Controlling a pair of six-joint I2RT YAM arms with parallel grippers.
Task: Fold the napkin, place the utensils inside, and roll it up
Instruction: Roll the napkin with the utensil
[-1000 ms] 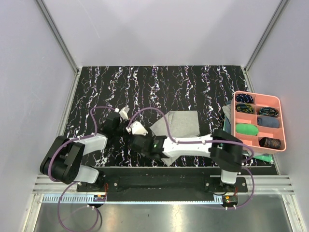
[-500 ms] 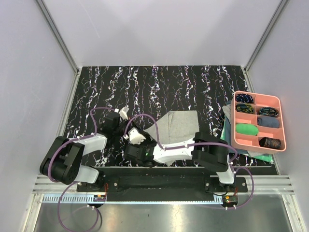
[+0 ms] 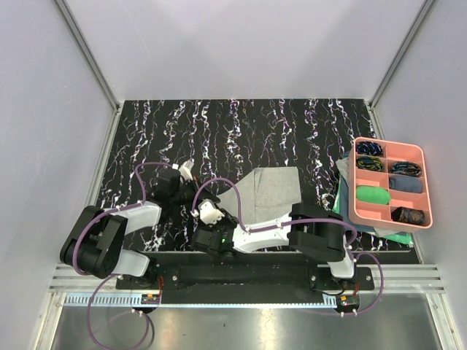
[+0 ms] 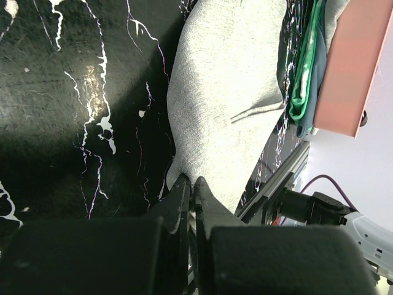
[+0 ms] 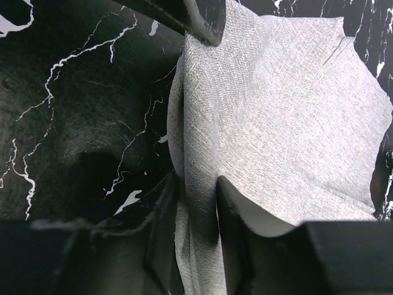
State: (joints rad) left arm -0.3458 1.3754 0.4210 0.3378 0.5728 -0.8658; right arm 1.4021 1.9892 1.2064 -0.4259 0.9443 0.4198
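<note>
The light grey napkin [image 3: 273, 188] lies partly folded on the black marbled table, its left edge lifted. My left gripper [image 3: 198, 191] is shut on that edge's corner; the left wrist view shows the cloth [image 4: 227, 80] pinched at the tips [image 4: 191, 183]. My right gripper [image 3: 219, 217] sits just nearer along the same edge. In the right wrist view its fingers [image 5: 198, 184] straddle a raised fold of the napkin [image 5: 288, 123], jaws half closed and not clamped. The left fingertip [image 5: 206, 24] shows at the top there. The utensils are out of view.
A pink compartment tray [image 3: 427, 182] holding rolled cloths stands at the right edge, seen too in the left wrist view as a pink tray [image 4: 356, 61]. Green and teal cloths [image 3: 394, 237] lie under it. The metal rail [image 3: 241, 273] runs along the near edge.
My right gripper has come down at the napkin's lifted edge, and its jaws have narrowed around the fold. The left gripper has kept its hold and place.
</note>
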